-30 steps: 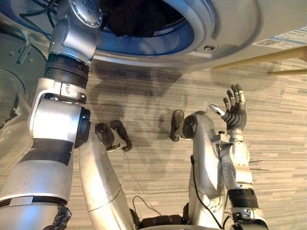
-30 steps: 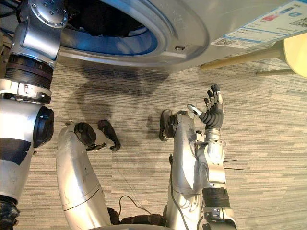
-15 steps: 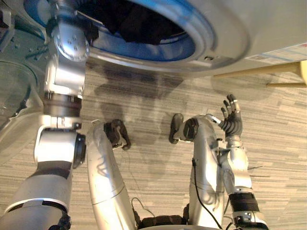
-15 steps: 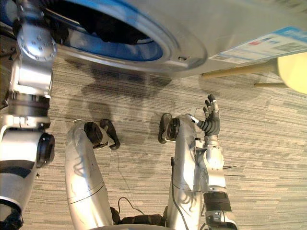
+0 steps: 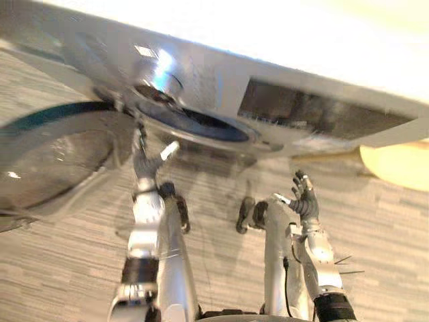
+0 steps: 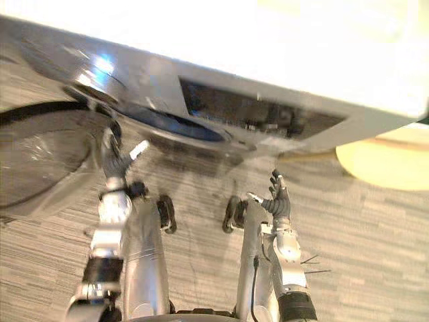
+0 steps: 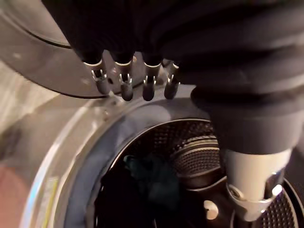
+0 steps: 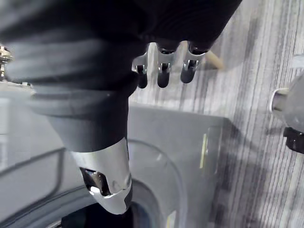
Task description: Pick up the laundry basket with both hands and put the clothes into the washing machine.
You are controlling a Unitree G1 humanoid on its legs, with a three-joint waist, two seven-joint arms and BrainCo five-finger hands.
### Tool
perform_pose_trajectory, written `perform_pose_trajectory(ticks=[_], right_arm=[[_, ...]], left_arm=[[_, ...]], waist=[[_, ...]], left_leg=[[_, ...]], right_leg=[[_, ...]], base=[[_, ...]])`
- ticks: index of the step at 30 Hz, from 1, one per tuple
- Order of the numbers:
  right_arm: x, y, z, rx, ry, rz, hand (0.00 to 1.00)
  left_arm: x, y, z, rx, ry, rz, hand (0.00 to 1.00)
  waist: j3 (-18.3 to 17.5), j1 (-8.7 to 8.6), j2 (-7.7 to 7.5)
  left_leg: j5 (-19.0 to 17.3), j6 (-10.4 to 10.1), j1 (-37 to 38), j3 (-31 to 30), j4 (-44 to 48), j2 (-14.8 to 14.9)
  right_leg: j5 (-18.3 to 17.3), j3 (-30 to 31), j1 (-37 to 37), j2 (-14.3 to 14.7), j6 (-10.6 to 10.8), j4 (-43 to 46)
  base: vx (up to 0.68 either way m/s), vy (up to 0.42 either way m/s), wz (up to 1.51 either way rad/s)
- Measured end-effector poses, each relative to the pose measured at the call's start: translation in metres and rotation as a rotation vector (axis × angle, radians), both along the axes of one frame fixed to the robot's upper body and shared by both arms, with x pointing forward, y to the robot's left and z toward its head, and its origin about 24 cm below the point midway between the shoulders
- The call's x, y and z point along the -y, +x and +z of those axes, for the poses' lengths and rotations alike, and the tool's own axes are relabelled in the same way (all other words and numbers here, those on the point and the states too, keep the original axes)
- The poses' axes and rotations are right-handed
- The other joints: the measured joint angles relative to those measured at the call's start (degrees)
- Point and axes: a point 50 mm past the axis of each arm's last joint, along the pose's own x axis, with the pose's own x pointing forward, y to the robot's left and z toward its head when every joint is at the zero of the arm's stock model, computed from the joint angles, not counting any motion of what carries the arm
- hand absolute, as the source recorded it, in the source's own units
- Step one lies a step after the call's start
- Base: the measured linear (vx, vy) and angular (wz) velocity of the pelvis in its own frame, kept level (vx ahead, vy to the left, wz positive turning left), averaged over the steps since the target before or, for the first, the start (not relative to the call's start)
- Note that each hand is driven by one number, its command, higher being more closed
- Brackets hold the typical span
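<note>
Fingers (image 7: 126, 84) on the left hand (image 5: 144, 163) are straight and hold nothing; fingers (image 8: 163, 71) on the right hand (image 5: 306, 203) are spread loose, also empty. Big to small: striped carpet floor (image 5: 389, 235) carries everything. Washing machine (image 5: 221, 74) faces the robot, with a dark control panel (image 5: 322, 114) across its upper front. Its round glass door (image 5: 60, 154) is swung fully out to the robot's left, which leaves the drum (image 7: 194, 152) mouth unobstructed for loading. Pale yellow rounded thing (image 5: 399, 164) shows past the machine's right corner, well apart from both hands and not in the way. Clothes (image 7: 152, 183) lie inside the drum: a dark heap with a teal-ish piece on top, low and back from the grey door seal (image 7: 83, 190). I judge nothing would snag if the door shuts. Left hand is up between the door's edge and the drum mouth, fingertips near the door rim; can't tell whether they touch. My read: it's placed there either to swing the door closed or just to clear the opening. Right hand is raised over the floor in front of the machine, below the control panel and apart from it. It's likely parked out of the way, since nothing here needs two hands. Judgement: load step looks done; closing the door is what's left, if wanted.
</note>
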Motion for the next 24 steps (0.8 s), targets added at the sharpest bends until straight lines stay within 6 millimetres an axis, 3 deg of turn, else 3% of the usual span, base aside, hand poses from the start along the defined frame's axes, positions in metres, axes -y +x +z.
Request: perform_pose_trajectory(ticks=[4, 6, 9, 14, 21, 24], right_arm=[[0.003, -0.027, -0.034, -0.168, 0.022, -0.025, 0.0], [0.005, -0.049, -0.055, -0.275, 0.032, -0.045, 0.0], [0.011, -0.073, -0.084, -0.441, 0.038, -0.077, 0.0], [0.014, -0.097, -0.105, -0.591, 0.053, -0.102, 0.0], [0.023, -0.094, -0.106, -0.604, 0.029, -0.099, 0.0], [0.021, -0.092, -0.107, -0.614, 0.037, -0.098, 0.0]], left_arm=[[0.008, -0.039, -0.058, -0.246, -0.069, -0.034, 0.0], [0.002, -0.067, -0.09, -0.406, -0.068, -0.02, 0.0], [-0.005, -0.094, -0.121, -0.585, -0.022, -0.033, 0.0], [-0.027, -0.118, -0.139, -0.726, 0.054, -0.017, 0.0], [-0.025, -0.108, -0.14, -0.74, 0.108, -0.065, 0.0], [-0.024, -0.109, -0.143, -0.768, 0.136, -0.09, 0.0]], waist=[[-4.1, 0.19, 0.02], [-8.2, 0.16, -0.12], [-11.8, -0.16, 0.74], [-12.6, -1.28, 1.69], [-13.0, -1.58, 1.99], [-13.1, -1.53, 1.82]], left_leg=[[4.1, 0.4, 14.5, 4.1, -14.0, -0.8], [7.1, 0.6, 21.9, 6.8, -23.0, -1.8], [11.8, 0.8, 29.3, 8.5, -34.6, -3.4], [13.0, 0.7, 36.6, 10.5, -39.3, -4.0], [13.1, 0.7, 38.8, 7.8, -41.1, -6.1], [12.7, 1.2, 39.0, 9.1, -41.4, -7.0]], right_leg=[[4.5, -0.1, 13.1, 1.2, 1.3, -13.6], [7.7, 0.4, 19.3, 2.1, 2.2, -22.2], [12.7, 0.7, 25.9, 3.5, 3.1, -33.8], [18.0, 3.2, 34.4, 5.5, 3.7, -44.5], [24.0, 8.1, 36.4, 5.8, 4.4, -52.2], [26.9, 13.4, 34.1, 5.9, 4.9, -53.8]], base=[[0.17, 0.052, -0.06], [0.15, 0.071, -0.2], [0.16, 0.083, -0.14], [0.1, 0.073, -0.27], [-0.02, 0.042, -0.36], [-0.11, 0.052, -0.84]])
